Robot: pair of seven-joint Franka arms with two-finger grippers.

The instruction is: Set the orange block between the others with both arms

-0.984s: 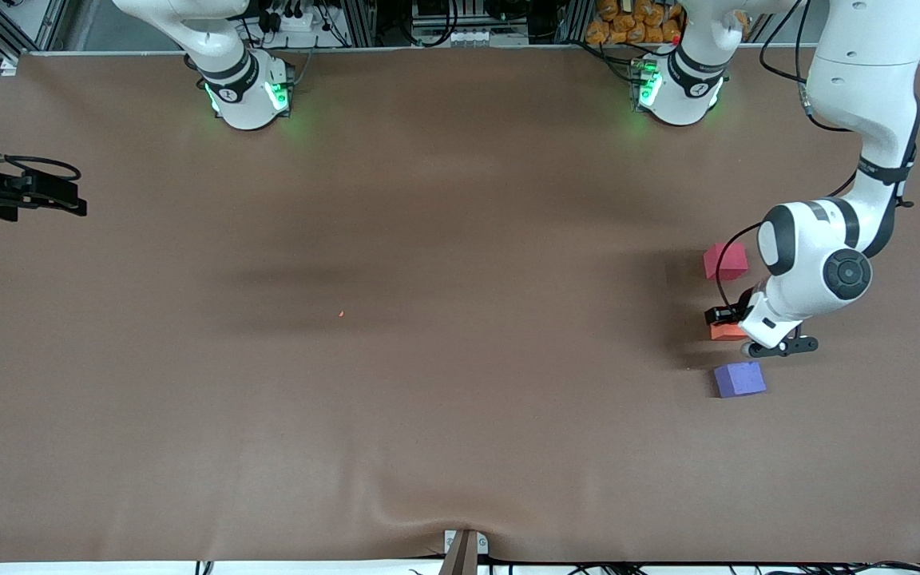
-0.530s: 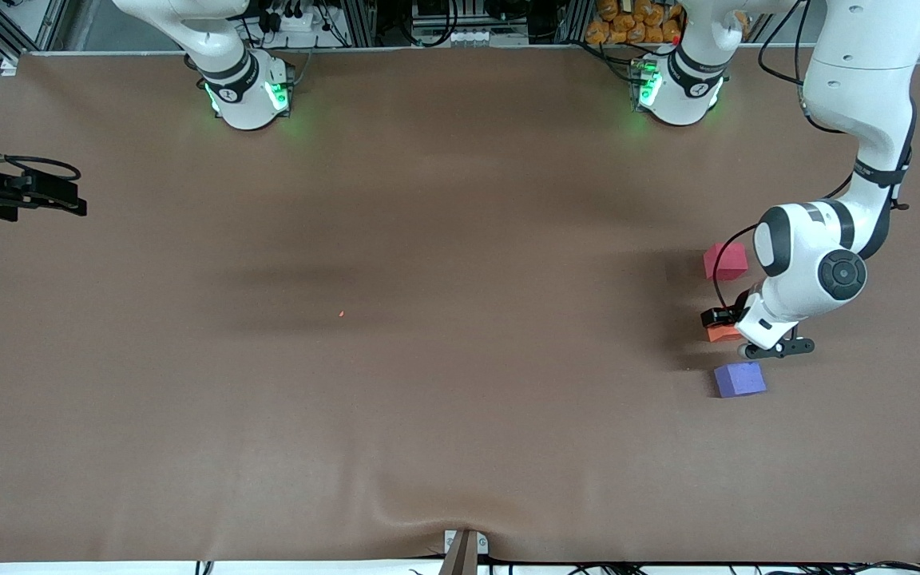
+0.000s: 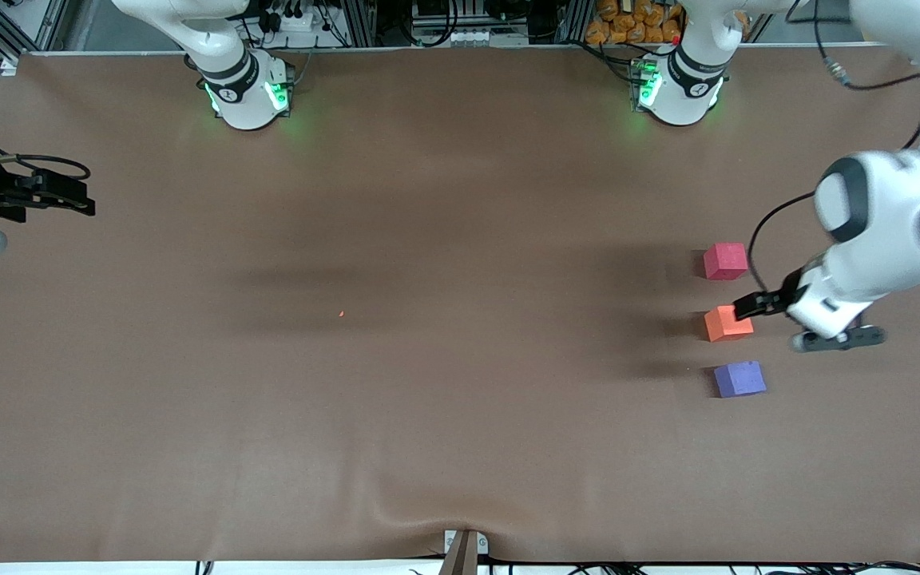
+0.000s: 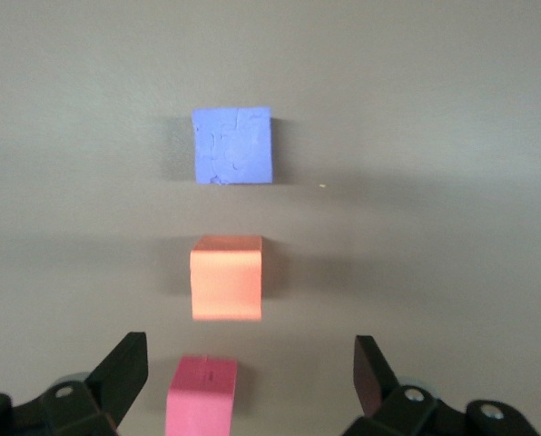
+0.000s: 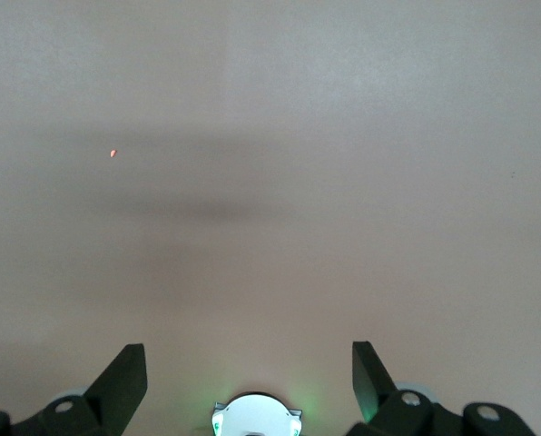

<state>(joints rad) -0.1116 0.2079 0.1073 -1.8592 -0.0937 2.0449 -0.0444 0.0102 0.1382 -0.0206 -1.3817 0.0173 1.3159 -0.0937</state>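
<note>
I'm looking at the table (image 3: 428, 399) first: brown mat, mostly bare, all the action at the left arm's end. Left arm (image 3: 891, 216) is up off the mat w/ its left gripper (image 3: 755, 304) over the spot just beside the orange block (image 3: 727, 323), jaws spread wide & holding nothing. In the left wrist view both fingers (image 4: 125, 372) stand well apart, the block lying free on the mat between their lines but well clear of the tips, no contact. Right gripper (image 3: 53, 196) waits over the right arm's end of the table, fingers released too, empty.

Blocks sit in a line: pinkish-red cube (image 3: 725, 261) farthest from the front cam, orange in the middle, purple-blue cube (image 3: 739, 378) nearest. Gaps both sides, none touching. I judge the orange sits there because that's the goal slot; placement looks done.

Tiny orange speck (image 3: 341, 313) mid-table.
</note>
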